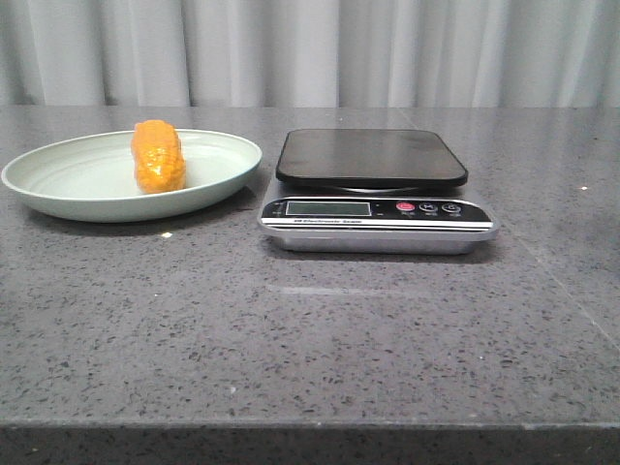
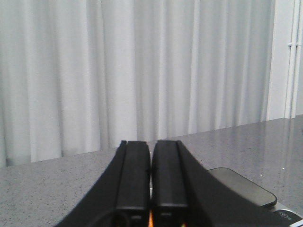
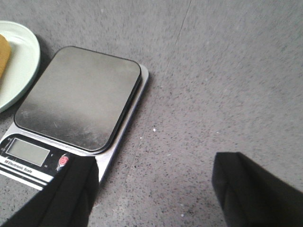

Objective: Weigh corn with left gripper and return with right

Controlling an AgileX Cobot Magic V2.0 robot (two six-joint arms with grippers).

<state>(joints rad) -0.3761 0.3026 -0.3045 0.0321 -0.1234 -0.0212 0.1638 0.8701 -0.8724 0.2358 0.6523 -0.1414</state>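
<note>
The corn, a stubby orange-yellow cob, lies on a pale green plate at the left of the table. A sliver of it shows in the right wrist view. The left gripper is shut and empty, its two black fingers pressed together and pointing level towards the curtain. The right gripper is open and empty over bare table, just right of the scale. Neither gripper shows in the front view.
A kitchen scale with a black platform and a blank display stands right of the plate, its corner visible in the left wrist view. The plate rim also shows in the right wrist view. Grey stone table; white curtain behind.
</note>
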